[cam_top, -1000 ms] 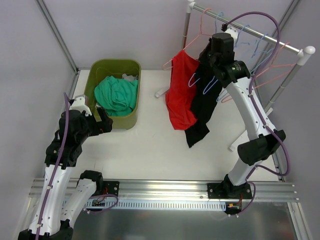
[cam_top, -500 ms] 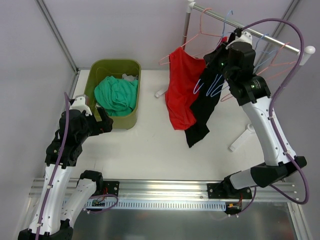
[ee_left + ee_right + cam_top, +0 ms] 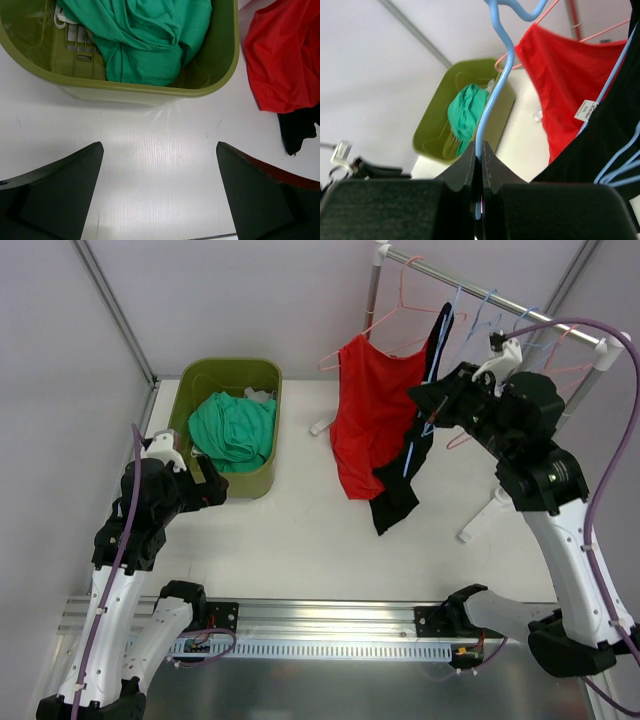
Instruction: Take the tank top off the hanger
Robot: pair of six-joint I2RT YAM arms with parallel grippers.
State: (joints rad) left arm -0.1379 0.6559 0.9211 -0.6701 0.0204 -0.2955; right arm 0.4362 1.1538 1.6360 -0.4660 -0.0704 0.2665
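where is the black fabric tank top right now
In the top view, the black tank top hangs right of centre on a blue wire hanger, against the red tank top's right edge. The right gripper grips that hanger.

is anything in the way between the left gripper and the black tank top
Partly. The red tank top hangs on the side of the black tank top that faces the left gripper, but in the top view the black top's upper part shows along the red top's right edge, and its lower part shows below. The right gripper has its jaws shut on the blue hanger.
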